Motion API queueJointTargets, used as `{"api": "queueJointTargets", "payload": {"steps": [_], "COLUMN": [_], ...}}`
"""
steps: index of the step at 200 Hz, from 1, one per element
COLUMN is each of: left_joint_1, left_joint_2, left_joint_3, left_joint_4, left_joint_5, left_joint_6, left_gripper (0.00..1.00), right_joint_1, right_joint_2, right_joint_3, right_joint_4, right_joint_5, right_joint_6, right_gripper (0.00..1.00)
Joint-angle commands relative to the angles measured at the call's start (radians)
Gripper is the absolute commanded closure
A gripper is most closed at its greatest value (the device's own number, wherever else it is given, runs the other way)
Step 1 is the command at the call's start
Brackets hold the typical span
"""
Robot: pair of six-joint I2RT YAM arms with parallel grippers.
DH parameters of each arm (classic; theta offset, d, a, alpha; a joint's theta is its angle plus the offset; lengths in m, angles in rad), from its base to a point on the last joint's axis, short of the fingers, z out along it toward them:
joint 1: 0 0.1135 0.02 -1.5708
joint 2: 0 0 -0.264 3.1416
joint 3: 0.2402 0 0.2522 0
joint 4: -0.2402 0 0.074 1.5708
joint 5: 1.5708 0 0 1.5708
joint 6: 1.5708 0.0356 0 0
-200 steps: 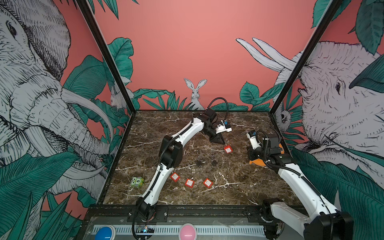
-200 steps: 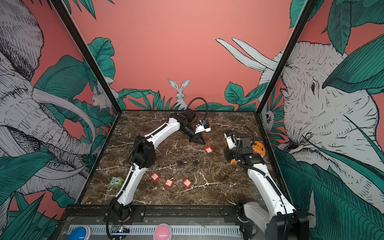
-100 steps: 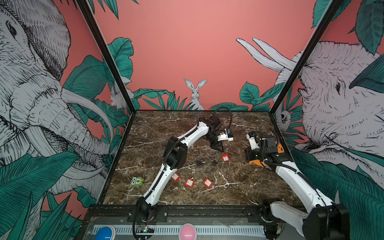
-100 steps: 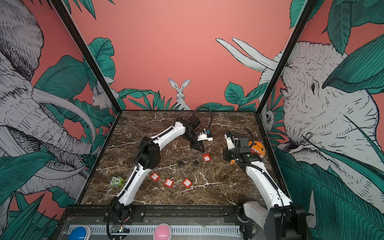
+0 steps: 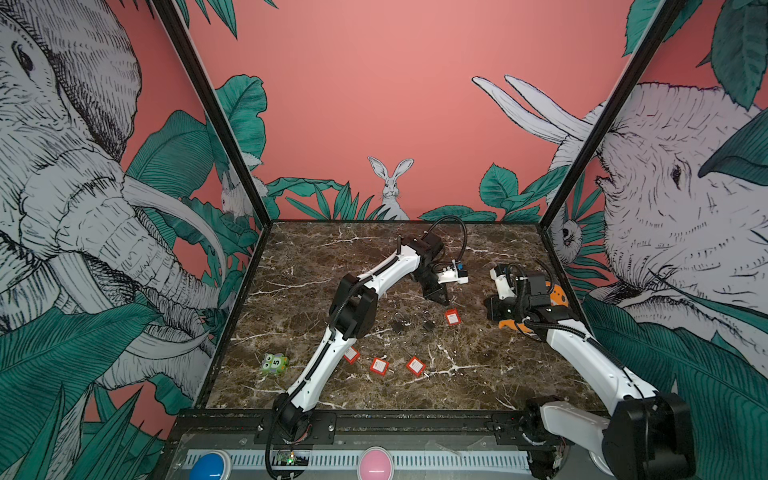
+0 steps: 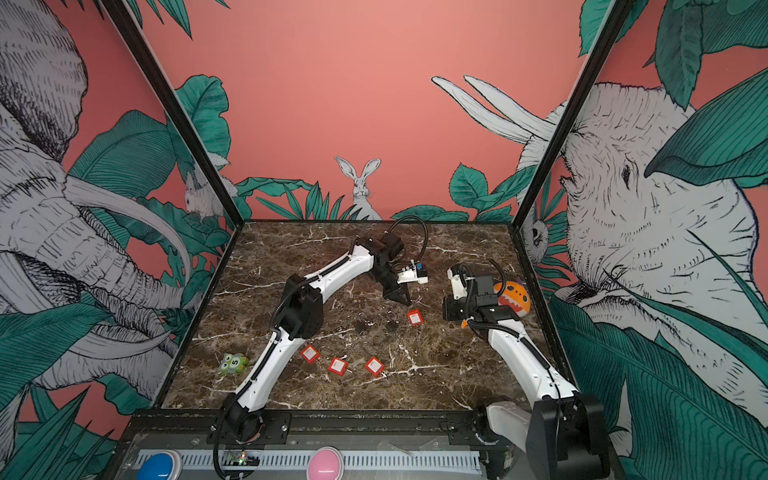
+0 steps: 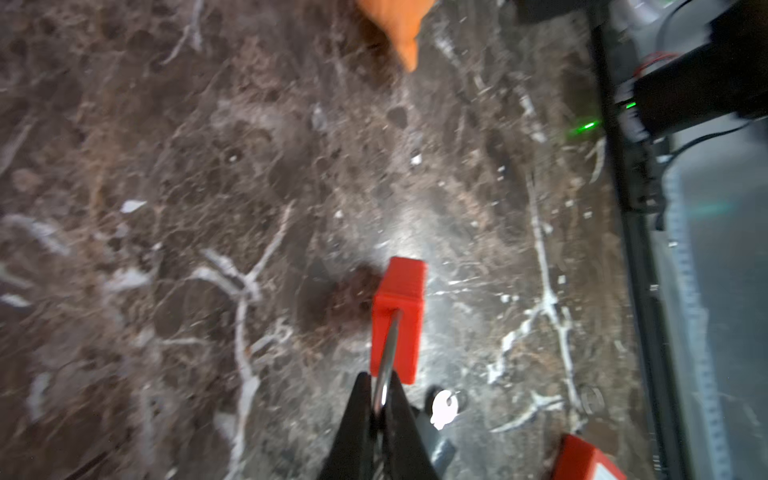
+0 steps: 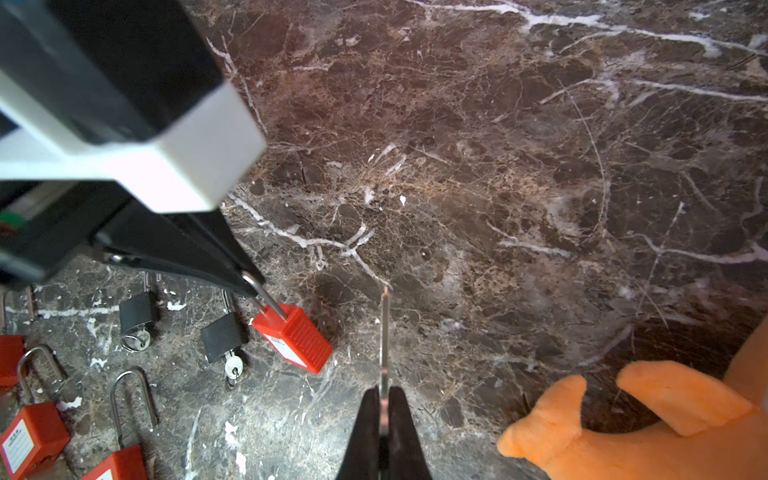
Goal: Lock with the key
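Left gripper [image 8: 249,277]: fingers pinching shackle [image 8: 266,297] of red padlock [image 8: 293,337], mid-table, just beside a black padlock [image 8: 222,336]. Right gripper [image 8: 384,392]: fingers closed on key [image 8: 385,332], blade edge-on, near the red padlock, apart from it.

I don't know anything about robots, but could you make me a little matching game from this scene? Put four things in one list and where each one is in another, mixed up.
Things:
1. red padlock
2. key
3. orange plush toy
4. green toy

Places:
A. lying alone at the front left
B. pinched by its metal shackle in the left gripper
C. at the far right, partly behind the right arm
D. clamped in the right gripper, blade pointing outward

Pairs: 1-B, 2-D, 3-C, 4-A
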Motion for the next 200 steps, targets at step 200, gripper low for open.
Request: {"api": "queueJointTargets", "payload": {"steps": [200], "left_joint_1": [0.124], "left_joint_2": [-0.397], "left_joint_3": [-0.507], "left_joint_4": [0.754], "left_joint_5": [-0.124], "left_joint_6": [-0.407], "left_gripper": [0.62], "right_joint_1": [0.081], "right_joint_2": [0.185], "right_joint_3": [0.019], "right_joint_4": [0.051], "right_joint_5": [-0.116], "right_joint_6": [0.117], "right_gripper": [1.0]}}
